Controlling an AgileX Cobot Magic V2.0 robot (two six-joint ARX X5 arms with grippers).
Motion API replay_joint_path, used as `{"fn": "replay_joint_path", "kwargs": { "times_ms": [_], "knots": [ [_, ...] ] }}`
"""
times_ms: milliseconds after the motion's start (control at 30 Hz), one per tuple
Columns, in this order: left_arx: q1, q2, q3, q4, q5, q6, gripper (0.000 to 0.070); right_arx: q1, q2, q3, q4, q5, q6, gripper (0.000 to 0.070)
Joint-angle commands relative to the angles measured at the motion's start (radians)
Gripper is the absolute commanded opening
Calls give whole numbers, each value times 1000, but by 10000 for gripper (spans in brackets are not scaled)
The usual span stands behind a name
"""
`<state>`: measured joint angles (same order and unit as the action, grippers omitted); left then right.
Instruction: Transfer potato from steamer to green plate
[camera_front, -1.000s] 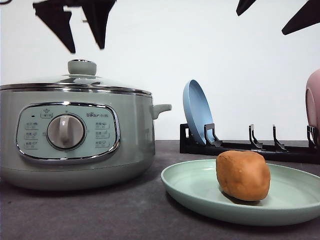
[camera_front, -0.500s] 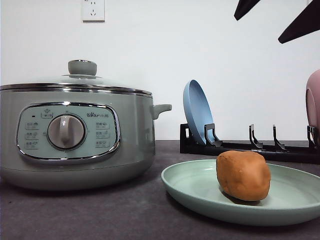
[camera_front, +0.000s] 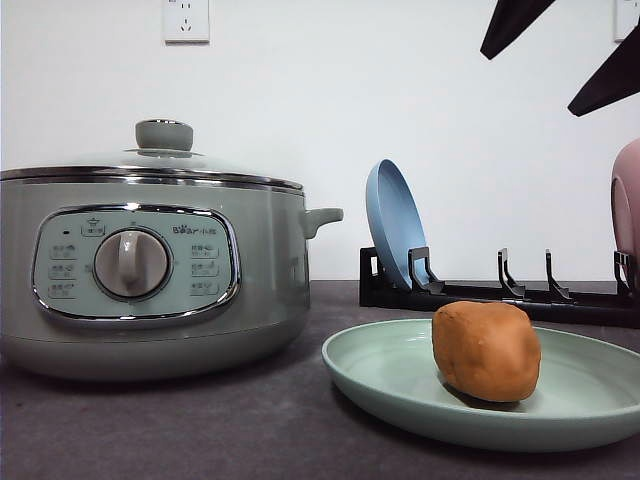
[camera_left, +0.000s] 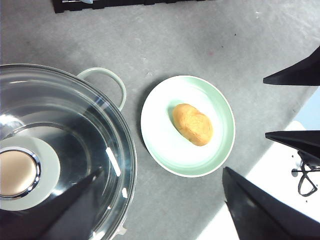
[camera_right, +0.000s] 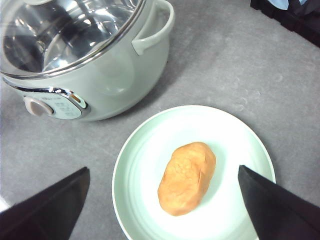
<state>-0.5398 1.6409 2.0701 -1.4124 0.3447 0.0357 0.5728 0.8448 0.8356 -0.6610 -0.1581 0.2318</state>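
The orange-brown potato (camera_front: 487, 350) lies on the pale green plate (camera_front: 395, 385), right of the steamer (camera_front: 150, 270), whose glass lid (camera_left: 60, 150) is on. High above the plate, my right gripper (camera_front: 563, 52) hangs open and holds nothing. Its wrist view looks down at a slant on the potato (camera_right: 187, 177) and the plate (camera_right: 145, 170) between its spread fingers (camera_right: 47, 205). My left gripper (camera_left: 165, 215) is open and empty, high over the gap between steamer and plate. That view has the potato (camera_left: 192, 124) in the middle of the plate (camera_left: 160, 135).
A black dish rack (camera_front: 500, 290) stands behind the plate with a blue plate (camera_front: 393, 222) upright in it. A pink plate (camera_front: 627, 210) leans at the right edge. The steamer's side handle (camera_front: 322, 217) points toward the rack. Dark grey tabletop (camera_front: 250, 430) lies in front.
The left gripper's fingers, at the top left of the front view a second ago, have risen out of it. The right gripper has drifted slightly right. Potato, plate and steamer are still.
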Motion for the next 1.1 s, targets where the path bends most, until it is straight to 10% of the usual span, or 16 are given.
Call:
{"fn": "replay_joint_path", "kwargs": {
  "times_ms": [0, 100, 167, 1067],
  "knots": [
    [-11, 10, 26, -28, 4, 6, 348, 5, 6, 14, 1, -2, -9, 482],
    [-11, 10, 26, -28, 4, 6, 43, 5, 6, 14, 2, -2, -11, 86],
    [-11, 10, 26, -28, 4, 6, 8, 5, 6, 14, 2, -2, -16, 0],
    [-11, 10, 26, 2, 2, 14, 9, 5, 6, 14, 40, 1, -15, 0]
  ]
}}
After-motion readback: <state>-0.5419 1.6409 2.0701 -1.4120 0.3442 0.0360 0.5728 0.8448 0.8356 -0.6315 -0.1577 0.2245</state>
